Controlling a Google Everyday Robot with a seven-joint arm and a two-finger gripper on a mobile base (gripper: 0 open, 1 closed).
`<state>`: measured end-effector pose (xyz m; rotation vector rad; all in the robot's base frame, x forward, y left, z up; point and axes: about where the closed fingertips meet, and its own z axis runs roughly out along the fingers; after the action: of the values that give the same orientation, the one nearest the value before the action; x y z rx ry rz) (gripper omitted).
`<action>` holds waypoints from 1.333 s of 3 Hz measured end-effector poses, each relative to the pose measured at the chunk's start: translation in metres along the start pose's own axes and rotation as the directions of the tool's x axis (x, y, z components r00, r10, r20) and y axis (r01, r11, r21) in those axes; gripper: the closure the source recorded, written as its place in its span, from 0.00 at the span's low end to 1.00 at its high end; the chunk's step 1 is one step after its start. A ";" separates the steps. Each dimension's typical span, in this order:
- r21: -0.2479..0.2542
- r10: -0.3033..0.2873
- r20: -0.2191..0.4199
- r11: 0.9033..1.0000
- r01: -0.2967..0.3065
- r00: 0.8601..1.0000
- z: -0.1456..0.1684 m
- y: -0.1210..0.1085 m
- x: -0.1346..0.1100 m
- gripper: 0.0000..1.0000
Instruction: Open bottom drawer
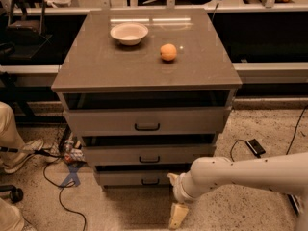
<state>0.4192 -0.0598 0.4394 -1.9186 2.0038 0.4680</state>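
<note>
Low before the bottom drawer (125, 178), the gripper (177, 215) points floorward, partly hidden; spread or closed, unclear

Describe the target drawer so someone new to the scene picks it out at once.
Find the grey-brown cabinet with a bowl and an orange on top. The bottom drawer is its lowest, nearest the floor, with the gripper by its right end. It has the slimmest front of the three.

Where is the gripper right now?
In the camera view, the white arm's tan-tipped gripper hangs low centre-right, near the speckled floor, just right of and below the small dark bar handle of the slim grey-brown bottom drawer.
</note>
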 end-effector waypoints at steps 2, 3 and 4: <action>0.091 0.135 -0.088 0.988 -0.127 0.987 0.073 -0.072 0.090 0.00; 0.105 0.233 -0.089 0.969 -0.224 0.968 0.108 -0.118 0.136 0.00; 0.106 0.233 -0.089 0.969 -0.223 0.968 0.108 -0.118 0.136 0.00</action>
<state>0.5321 -0.1376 0.2803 -1.6947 2.2824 0.3300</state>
